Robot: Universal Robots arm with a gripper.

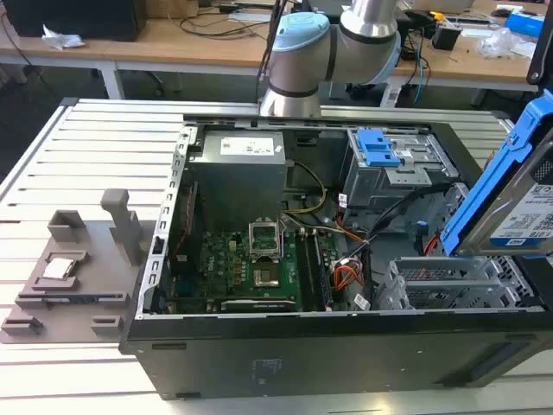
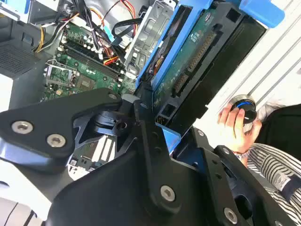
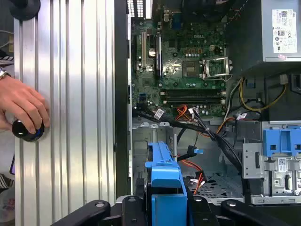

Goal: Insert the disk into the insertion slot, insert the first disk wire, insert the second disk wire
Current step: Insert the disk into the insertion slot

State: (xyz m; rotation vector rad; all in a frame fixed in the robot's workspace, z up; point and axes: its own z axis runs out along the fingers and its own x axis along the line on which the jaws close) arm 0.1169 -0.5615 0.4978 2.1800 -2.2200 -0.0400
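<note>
My gripper is shut on the disk, a grey drive in a bright blue carrier. In the exterior view the disk hangs tilted at the right, above the insertion slot, a silver perforated cage in the case's near right corner. In the second wrist view the disk shows its green circuit board between the black gripper links. Its blue carrier edge hangs over the insertion slot. The first disk wire, thin and red, lies loose beside the cage. I cannot tell which cable is the second disk wire.
The open case holds a green motherboard, a power supply and a taller grey cage with a blue latch. Black and orange cable bundles cross near the slot. A person's hand rests on a black knob on the slatted table. A grey fixture sits at the exterior view's left.
</note>
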